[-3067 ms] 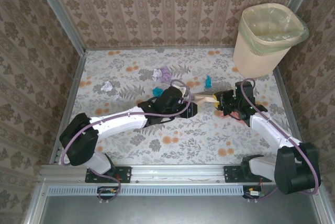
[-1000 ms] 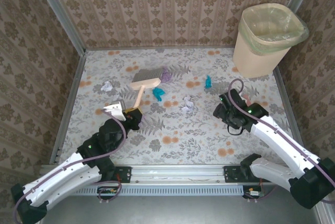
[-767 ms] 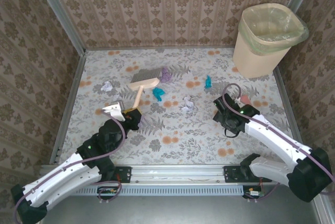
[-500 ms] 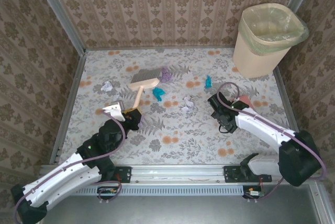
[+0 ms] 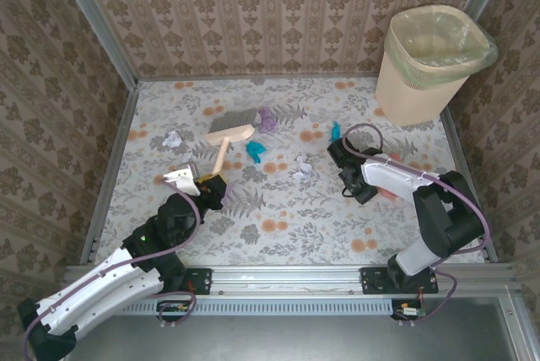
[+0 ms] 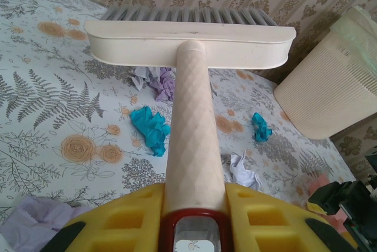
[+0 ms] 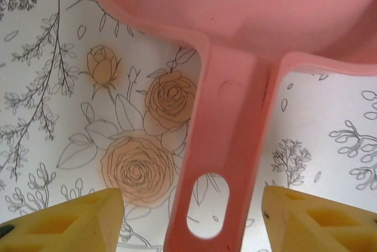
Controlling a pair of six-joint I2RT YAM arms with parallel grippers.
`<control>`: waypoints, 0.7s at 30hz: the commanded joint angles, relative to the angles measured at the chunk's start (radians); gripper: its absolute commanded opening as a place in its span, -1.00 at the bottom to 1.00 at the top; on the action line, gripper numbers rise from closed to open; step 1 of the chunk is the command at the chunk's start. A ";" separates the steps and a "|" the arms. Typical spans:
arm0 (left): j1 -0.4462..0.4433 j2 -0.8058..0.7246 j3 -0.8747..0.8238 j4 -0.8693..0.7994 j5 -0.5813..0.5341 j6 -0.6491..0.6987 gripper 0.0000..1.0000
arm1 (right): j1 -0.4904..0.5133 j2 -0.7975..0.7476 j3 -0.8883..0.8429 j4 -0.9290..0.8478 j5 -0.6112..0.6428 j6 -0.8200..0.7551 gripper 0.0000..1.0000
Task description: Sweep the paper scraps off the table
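From above, the paper scraps are seen scattered over the far half of the desk: a white scrap lies at far left, a purple scrap just beside the right end of the brush head, a teal one between the brush and a second white wad, and another teal one near the right arm. The brush handle is clenched in the left gripper, and a cream bin stands in the far right corner. From the left wrist, the quilted handle is seen clamped between the yellow fingers, with the bristles pointed away; purple, teal and white wads lie on the desk below the head on both sides of the handle, a white one touching a purple one. From the right wrist, the right gripper is seen released, its jaws spread wide on either side of the handle of a pink dustpan, neither finger touching it, and the flower print of the desk is seen beneath
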 commanded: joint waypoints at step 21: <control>0.007 -0.017 -0.005 0.023 -0.043 0.007 -1.00 | -0.030 -0.165 -0.096 -0.033 0.062 -0.245 -0.86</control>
